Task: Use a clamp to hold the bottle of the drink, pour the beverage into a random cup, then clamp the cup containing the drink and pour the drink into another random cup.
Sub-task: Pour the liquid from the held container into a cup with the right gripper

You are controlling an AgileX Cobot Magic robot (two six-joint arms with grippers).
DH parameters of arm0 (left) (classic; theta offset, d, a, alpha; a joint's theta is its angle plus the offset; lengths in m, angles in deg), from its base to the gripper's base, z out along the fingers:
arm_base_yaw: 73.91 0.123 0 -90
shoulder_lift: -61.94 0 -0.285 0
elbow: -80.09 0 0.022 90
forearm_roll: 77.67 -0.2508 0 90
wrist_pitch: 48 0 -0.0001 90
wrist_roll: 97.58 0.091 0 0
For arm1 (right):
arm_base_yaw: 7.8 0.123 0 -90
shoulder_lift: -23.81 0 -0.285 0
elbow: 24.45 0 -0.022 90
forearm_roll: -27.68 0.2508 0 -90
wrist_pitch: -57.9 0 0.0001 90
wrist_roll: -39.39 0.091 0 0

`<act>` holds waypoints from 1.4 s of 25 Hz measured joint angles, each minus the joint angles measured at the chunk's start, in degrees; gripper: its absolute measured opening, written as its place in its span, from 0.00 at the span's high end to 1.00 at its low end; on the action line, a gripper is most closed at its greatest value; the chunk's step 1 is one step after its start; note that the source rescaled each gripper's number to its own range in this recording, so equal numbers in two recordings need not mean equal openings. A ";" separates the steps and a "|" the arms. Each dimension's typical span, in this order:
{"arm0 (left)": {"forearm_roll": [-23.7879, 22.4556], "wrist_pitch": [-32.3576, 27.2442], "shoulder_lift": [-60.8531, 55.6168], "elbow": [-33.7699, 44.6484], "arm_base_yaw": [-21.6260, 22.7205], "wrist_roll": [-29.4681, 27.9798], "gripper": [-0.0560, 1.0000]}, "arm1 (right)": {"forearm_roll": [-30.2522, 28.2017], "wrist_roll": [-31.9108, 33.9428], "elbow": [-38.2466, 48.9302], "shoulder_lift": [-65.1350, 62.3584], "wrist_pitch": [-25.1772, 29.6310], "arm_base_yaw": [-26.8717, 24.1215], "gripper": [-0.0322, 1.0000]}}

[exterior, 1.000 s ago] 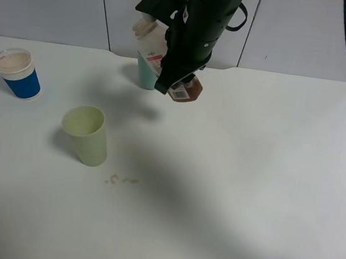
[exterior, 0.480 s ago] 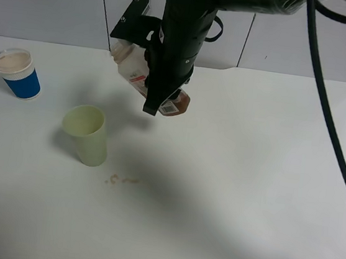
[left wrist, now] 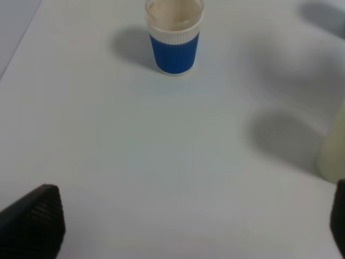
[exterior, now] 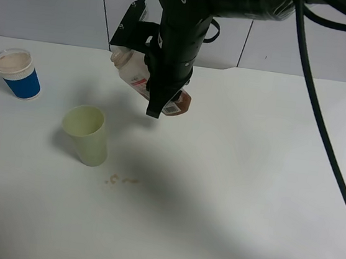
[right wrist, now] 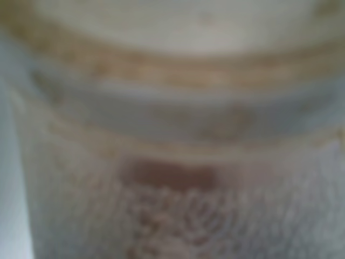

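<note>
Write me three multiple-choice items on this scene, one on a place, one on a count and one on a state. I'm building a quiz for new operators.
1. In the high view, where does the blue paper cup stand relative to the pale yellow-green tumbler?
A. Farther back and to the left.
B. Nearer the front, to the right.
C. Inside it.

2. How many cups show on the table in the high view?
A. One.
B. Two.
C. Four.

3. What state is the bottle in?
A. Upright on the table.
B. Tilted in the air, in the jaws of the right gripper.
C. Lying flat on the table.

Key:
1 A, the blue cup sits near the far left edge, behind the tumbler.
2 B, only those two cups are visible.
3 B, it hangs tilted above the table, neck to the left.
</note>
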 joint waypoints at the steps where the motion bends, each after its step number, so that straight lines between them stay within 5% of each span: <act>1: 0.00 0.00 0.00 0.00 0.00 0.00 0.00 | -0.15 -0.02 0.00 0.00 -0.01 0.11 0.96; 24: 0.00 0.00 0.00 0.00 0.00 0.00 0.00 | -8.62 -2.59 -0.17 0.00 7.94 6.54 0.96; 35: 0.00 0.00 0.00 0.00 0.00 0.00 0.00 | -11.39 -2.71 -7.73 2.24 11.95 8.95 0.96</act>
